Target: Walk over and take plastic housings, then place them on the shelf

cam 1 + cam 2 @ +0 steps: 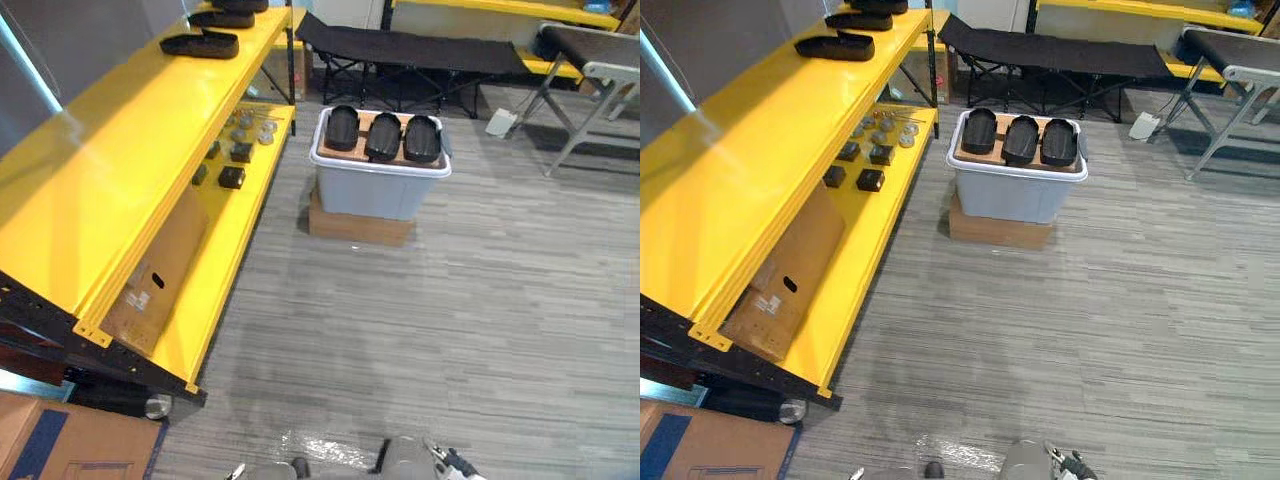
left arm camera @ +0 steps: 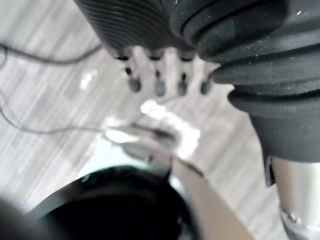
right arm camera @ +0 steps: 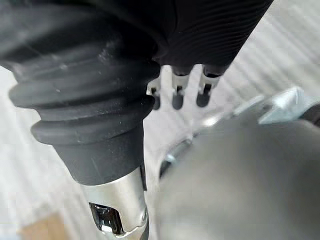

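Plenty of grey striped floor (image 1: 450, 310) out in front, and running down the left side is the long yellow metal shelf (image 1: 110, 160), two tiers of it. Behind, across the far end, stands a black folding cot (image 1: 400, 48).

Middle of the floor now: a pale grey plastic bin (image 1: 375, 190) sits on a flat brown cardboard base (image 1: 355, 228), with a brown board (image 1: 362, 118) laid across its rim. On that board, side by side, are three black oval plastic housings (image 1: 383, 136), well apart from the shelf.

Up on the shelf's top tier, at the far end, more flat black plastic housings (image 1: 200, 44) lie in a line. The lower tier carries a tall brown cardboard box (image 1: 160, 270) leaning near the front, and small black and grey parts (image 1: 232, 177) scattered further back.

Both arms hang low: the left robot hand (image 2: 158, 82) has its fingers loose and straight, nothing in them, and the right robot hand (image 3: 179, 92) is the same, slack and empty.
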Controlling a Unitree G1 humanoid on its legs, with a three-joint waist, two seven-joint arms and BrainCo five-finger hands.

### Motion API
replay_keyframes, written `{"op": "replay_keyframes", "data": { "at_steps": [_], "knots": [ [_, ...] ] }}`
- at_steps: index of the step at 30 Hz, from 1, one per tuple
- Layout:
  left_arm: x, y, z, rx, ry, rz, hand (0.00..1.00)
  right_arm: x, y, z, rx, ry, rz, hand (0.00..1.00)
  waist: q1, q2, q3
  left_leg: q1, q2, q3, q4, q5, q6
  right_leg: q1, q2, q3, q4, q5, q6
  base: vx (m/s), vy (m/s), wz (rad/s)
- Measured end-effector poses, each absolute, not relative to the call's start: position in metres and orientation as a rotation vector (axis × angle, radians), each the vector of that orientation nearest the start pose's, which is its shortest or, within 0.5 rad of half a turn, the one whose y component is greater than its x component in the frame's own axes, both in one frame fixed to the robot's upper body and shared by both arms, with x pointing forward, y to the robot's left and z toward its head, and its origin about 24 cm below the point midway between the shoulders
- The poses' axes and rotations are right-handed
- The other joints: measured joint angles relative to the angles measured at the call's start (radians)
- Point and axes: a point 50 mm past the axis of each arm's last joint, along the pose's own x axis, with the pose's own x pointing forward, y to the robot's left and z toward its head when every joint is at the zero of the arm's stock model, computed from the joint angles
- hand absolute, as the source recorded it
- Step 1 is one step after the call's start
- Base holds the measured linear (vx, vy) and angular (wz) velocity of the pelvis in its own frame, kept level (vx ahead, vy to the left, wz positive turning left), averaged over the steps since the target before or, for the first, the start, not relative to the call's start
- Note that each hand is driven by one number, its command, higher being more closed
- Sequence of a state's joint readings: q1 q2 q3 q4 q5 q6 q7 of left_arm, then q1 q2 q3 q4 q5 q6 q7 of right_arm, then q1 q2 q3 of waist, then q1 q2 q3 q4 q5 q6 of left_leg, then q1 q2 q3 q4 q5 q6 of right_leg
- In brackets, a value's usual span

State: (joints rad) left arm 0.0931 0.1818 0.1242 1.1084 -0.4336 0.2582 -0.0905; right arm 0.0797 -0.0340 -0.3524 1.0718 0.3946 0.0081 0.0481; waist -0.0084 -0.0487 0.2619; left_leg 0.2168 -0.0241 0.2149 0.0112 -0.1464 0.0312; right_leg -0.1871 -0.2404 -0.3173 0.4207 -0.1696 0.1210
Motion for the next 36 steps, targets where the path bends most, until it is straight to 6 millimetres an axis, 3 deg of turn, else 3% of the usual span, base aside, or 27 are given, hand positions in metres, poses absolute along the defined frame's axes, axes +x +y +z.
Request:
{"op": "replay_keyframes", "data": {
  "at_steps": [3, 5, 7, 8, 10, 12, 16, 18, 20, 21, 22, 23, 24, 25, 26, 27, 28, 29, 31, 33, 34, 35, 36],
  "knots": [
    [0.068, 0.221, -0.165, -0.483, 1.285, 0.409, 0.0, 0.08, -0.203, -0.165, 0.468, 1.056, -0.505, 0.0, -0.002, -0.002, 0.002, 0.013, 0.015, -0.006, 0.067, -0.091, -0.036, -0.02, 0.022, 0.022, -0.166, 0.1, -0.005, 0.31, -0.12, 0.01],
    [0.074, 0.217, -0.164, -0.51, 1.252, 0.405, 0.0, 0.081, -0.204, -0.165, 0.463, 1.055, -0.5, 0.0, -0.003, 0.0, 0.003, 0.024, 0.029, -0.01, 0.143, -0.185, -0.055, -0.019, 0.031, 0.052, -0.185, 0.114, -0.022, 0.32, -0.222, 0.03],
    [0.067, 0.206, -0.168, -0.543, 1.262, 0.408, 0.0, 0.078, -0.215, -0.163, 0.452, 1.054, -0.505, 0.0, -0.01, 0.062, -0.013, 0.028, 0.108, -0.018, 0.233, -0.278, -0.08, -0.035, 0.086, 0.066, -0.064, 0.115, -0.076, 0.5, -0.305, 0.25],
    [0.061, 0.199, -0.17, -0.567, 1.262, 0.419, 0.0, 0.077, -0.22, -0.163, 0.431, 1.071, -0.488, 0.0, -0.01, 0.09, -0.022, -0.025, 0.166, -0.034, 0.417, -0.29, -0.101, -0.013, 0.126, 0.05, -0.05, 0.106, -0.094, 0.53, -0.291, 0.33],
    [0.061, 0.191, -0.17, -0.637, 1.246, 0.442, 0.0, 0.083, -0.228, -0.16, 0.402, 1.059, -0.481, 0.0, 0.0, 0.125, -0.012, -0.174, 0.231, -0.059, 0.716, -0.213, -0.136, 0.042, 0.158, 0.022, -0.092, 0.1, -0.115, 0.49, -0.268, 0.19],
    [0.057, 0.184, -0.172, -0.675, 1.252, 0.457, 0.0, 0.092, -0.236, -0.156, 0.362, 1.03, -0.469, 0.0, 0.003, 0.143, 0.016, -0.261, 0.232, -0.064, 0.863, -0.211, -0.142, 0.175, 0.176, 0.014, -0.186, 0.099, -0.119, 0.55, -0.203, 0.11],
    [0.047, 0.183, -0.172, -0.702, 1.224, 0.486, 0.0, 0.117, -0.236, -0.15, 0.356, 0.962, -0.444, 0.0, 0.041, 0.139, 0.019, -0.363, 0.108, -0.067, 0.586, -0.206, -0.139, 0.339, 0.155, 0.044, -0.319, 0.097, -0.119, 0.48, -0.056, -0.26],
    [0.041, 0.183, -0.172, -0.715, 1.219, 0.502, 0.0, 0.13, -0.235, -0.145, 0.358, 0.928, -0.432, 0.0, 0.067, 0.125, 0.028, -0.437, 0.074, -0.098, 0.405, -0.13, -0.129, 0.38, 0.129, 0.055, -0.348, 0.066, -0.091, 0.35, 0.075, -0.34],
    [0.017, 0.179, -0.175, -0.673, 1.287, 0.49, 0.0, 0.128, -0.235, -0.146, 0.36, 0.934, -0.431, 0.0, 0.081, 0.122, 0.03, -0.458, 0.08, -0.157, 0.252, 0.067, -0.153, 0.457, 0.113, 0.07, -0.346, -0.017, -0.057, 0.45, 0.217, -0.11],
    [0.01, 0.177, -0.175, -0.653, 1.312, 0.476, 0.0, 0.124, -0.232, -0.148, 0.364, 0.946, -0.424, 0.0, 0.086, 0.11, 0.031, -0.441, 0.075, -0.142, 0.277, 0.135, -0.131, 0.491, 0.1, 0.073, -0.344, -0.049, -0.052, 0.42, 0.249, -0.06],
    [0.008, 0.177, -0.175, -0.648, 1.319, 0.473, 0.0, 0.124, -0.228, -0.149, 0.372, 0.952, -0.412, 0.0, 0.09, 0.093, 0.034, -0.446, 0.066, -0.132, 0.314, 0.13, -0.121, 0.503, 0.086, 0.076, -0.338, -0.071, -0.059, 0.36, 0.215, -0.06],
    [0.006, 0.179, -0.175, -0.623, 1.325, 0.462, 0.0, 0.127, -0.223, -0.149, 0.379, 0.952, -0.393, 0.0, 0.096, 0.069, 0.034, -0.469, 0.054, -0.111, 0.405, 0.064, -0.071, 0.503, 0.066, 0.092, -0.311, -0.127, -0.086, 0.44, 0.245, -0.08],
    [0.005, 0.187, -0.174, -0.598, 1.328, 0.463, 0.0, 0.127, -0.218, -0.15, 0.389, 0.959, -0.387, 0.0, 0.102, 0.03, 0.032, -0.483, 0.02, -0.1, 0.458, 0.005, -0.035, 0.503, 0.037, 0.11, -0.271, -0.149, -0.09, 0.55, 0.233, -0.07],
    [0.005, 0.192, -0.174, -0.569, 1.336, 0.474, 0.0, 0.127, -0.216, -0.151, 0.395, 0.959, -0.384, 0.0, 0.102, 0.011, 0.038, -0.47, 0.002, -0.093, 0.469, -0.023, -0.02, 0.455, 0.006, 0.115, -0.133, -0.136, -0.059, 0.46, 0.185, 0.02],
    [0.007, 0.195, -0.174, -0.547, 1.338, 0.479, 0.0, 0.127, -0.216, -0.151, 0.396, 0.958, -0.383, 0.0, 0.098, 0.01, 0.039, -0.46, -0.001, -0.094, 0.47, -0.039, -0.015, 0.394, -0.011, 0.126, 0.001, -0.116, -0.029, 0.45, 0.189, 0.0],
    [0.015, 0.202, -0.173, -0.522, 1.319, 0.486, 0.0, 0.125, -0.21, -0.153, 0.404, 0.976, -0.376, 0.0, 0.098, 0.0, 0.049, -0.399, -0.008, -0.088, 0.437, -0.058, 0.001, 0.272, -0.053, 0.139, 0.279, -0.041, 0.007, 0.44, 0.19, 0.02],
    [0.021, 0.212, -0.171, -0.489, 1.294, 0.497, 0.0, 0.119, -0.201, -0.157, 0.419, 1.003, -0.371, 0.0, 0.091, -0.007, 0.061, -0.316, -0.015, -0.09, 0.399, -0.074, 0.002, 0.206, -0.079, 0.12, 0.452, -0.037, -0.01, 0.44, 0.162, -0.03],
    [0.025, 0.215, -0.169, -0.476, 1.276, 0.497, 0.0, 0.116, -0.199, -0.158, 0.42, 1.001, -0.374, 0.0, 0.087, -0.007, 0.06, -0.276, -0.017, -0.09, 0.378, -0.076, 0.004, 0.184, -0.086, 0.095, 0.485, -0.061, -0.018, 0.48, 0.096, 0.03],
    [0.055, 0.219, -0.163, -0.517, 1.133, 0.506, 0.0, 0.118, -0.2, -0.156, 0.384, 0.987, -0.355, 0.0, 0.072, -0.003, 0.051, -0.161, -0.007, -0.089, 0.302, -0.081, 0.006, 0.13, -0.068, -0.002, 0.361, -0.129, -0.043, 0.44, 0.042, 0.12],
    [0.095, 0.217, -0.153, -0.527, 1.005, 0.447, 0.0, 0.123, -0.201, -0.154, 0.368, 0.97, -0.365, 0.0, 0.068, 0.017, 0.042, -0.14, 0.024, -0.099, 0.279, -0.09, -0.01, 0.059, -0.024, -0.015, 0.15, -0.119, -0.033, 0.4, -0.022, 0.2],
    [0.11, 0.217, -0.148, -0.525, 0.949, 0.424, 0.0, 0.126, -0.203, -0.153, 0.36, 0.961, -0.375, 0.0, 0.065, 0.029, 0.042, -0.13, 0.043, -0.101, 0.275, -0.099, -0.025, 0.031, -0.008, -0.01, 0.04, -0.091, -0.028, 0.6, -0.11, 0.07],
    [0.121, 0.215, -0.144, -0.536, 0.9, 0.411, 0.0, 0.129, -0.206, -0.151, 0.351, 0.956, -0.384, 0.0, 0.065, 0.045, 0.043, -0.108, 0.082, -0.1, 0.279, -0.123, -0.065, 0.01, 0.026, 0.024, -0.141, 0.024, -0.039, 0.45, -0.099, -0.03],
    [0.121, 0.216, -0.143, -0.544, 0.893, 0.418, 0.0, 0.129, -0.205, -0.151, 0.351, 0.953, -0.384, 0.0, 0.065, 0.049, 0.044, -0.093, 0.097, -0.1, 0.283, -0.135, -0.085, 0.011, 0.036, 0.034, -0.2, 0.076, -0.043, 0.56, -0.213, -0.1]
  ]
}}
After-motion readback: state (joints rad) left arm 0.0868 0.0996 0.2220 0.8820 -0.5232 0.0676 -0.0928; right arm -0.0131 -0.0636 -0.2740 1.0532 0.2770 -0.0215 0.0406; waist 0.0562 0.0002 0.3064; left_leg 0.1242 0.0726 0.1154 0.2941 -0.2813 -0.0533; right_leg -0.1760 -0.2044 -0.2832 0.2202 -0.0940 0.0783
